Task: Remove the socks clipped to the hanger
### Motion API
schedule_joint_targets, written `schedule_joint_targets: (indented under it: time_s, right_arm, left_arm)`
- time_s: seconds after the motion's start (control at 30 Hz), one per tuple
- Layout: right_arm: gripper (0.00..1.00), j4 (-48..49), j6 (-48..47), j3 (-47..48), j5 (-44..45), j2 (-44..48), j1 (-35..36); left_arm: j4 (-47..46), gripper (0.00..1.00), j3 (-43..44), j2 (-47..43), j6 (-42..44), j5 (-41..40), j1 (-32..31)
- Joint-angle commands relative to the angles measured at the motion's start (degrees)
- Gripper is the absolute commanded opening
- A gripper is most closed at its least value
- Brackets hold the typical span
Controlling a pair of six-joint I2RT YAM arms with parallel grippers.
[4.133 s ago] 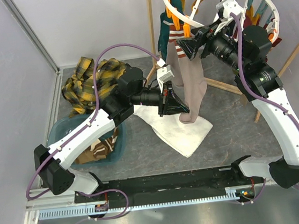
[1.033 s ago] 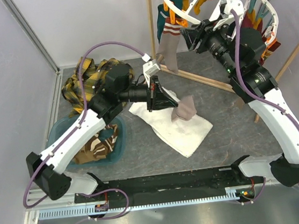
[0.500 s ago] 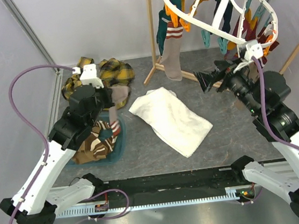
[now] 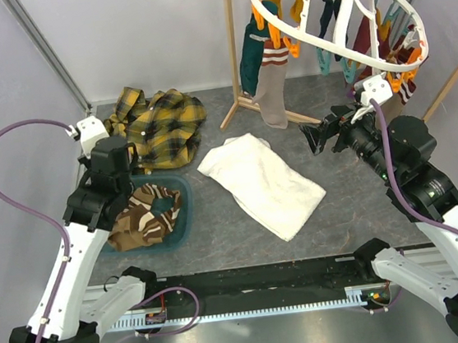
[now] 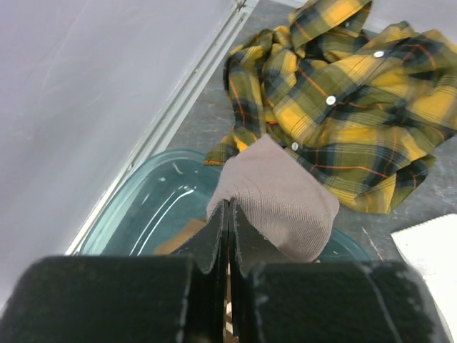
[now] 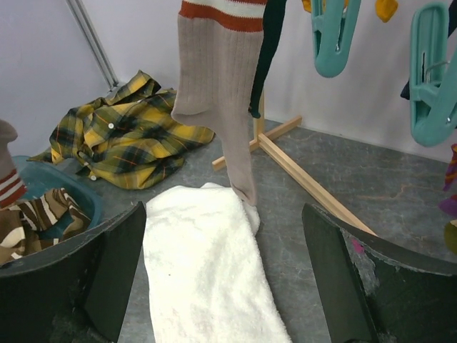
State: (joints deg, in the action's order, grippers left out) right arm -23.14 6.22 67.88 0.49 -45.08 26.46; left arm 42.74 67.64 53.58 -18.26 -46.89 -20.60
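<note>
Above basin [image 5: 146,207], left fingers [image 5: 213,239] only slightly downward

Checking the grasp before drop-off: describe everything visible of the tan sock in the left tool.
The tan sock is greyish-tan ribbed knit with red-brown and white stripes at its cuff, soft and slightly bunched, its rounded end pointing away from the wrist camera. The left tool is shut on one edge, with fabric pinched between the closed fingers. The sock sits over the teal bin, with the yellow plaid shirt beyond. Whether it touches either cannot be told. The rest is hidden behind the fingers.
</note>
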Motion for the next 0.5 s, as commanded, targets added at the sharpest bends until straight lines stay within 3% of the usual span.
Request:
schedule_joint_targets:
  time_s: [0.0,0.13,0.33,0.47]
  right_arm:
    - [0.98,-0.1,-2.1,-0.4,0.4,-0.1,-0.1]
    - [0.98,0.5,-3.5,-1.4,-0.2,-1.0,-0.1]
    - [0.98,-1.0,-2.4,0.8,0.6,-4.0,0.0]
    - [0.98,-2.0,-1.7,2.3,1.4,-4.5,-0.1]
  left_arm:
    - [5.6,0.02,-2.7,-0.5,-8.2,-3.6,1.0]
    - [11.1,0.02,-8.3,0.2,-25.1,-6.6,2.8]
    - [20.4,0.02,-3.7,4.5,-36.9,-15.0,3.8]
    - [23.4,0.02,-4.3,3.6,-41.0,-16.4,4.0]
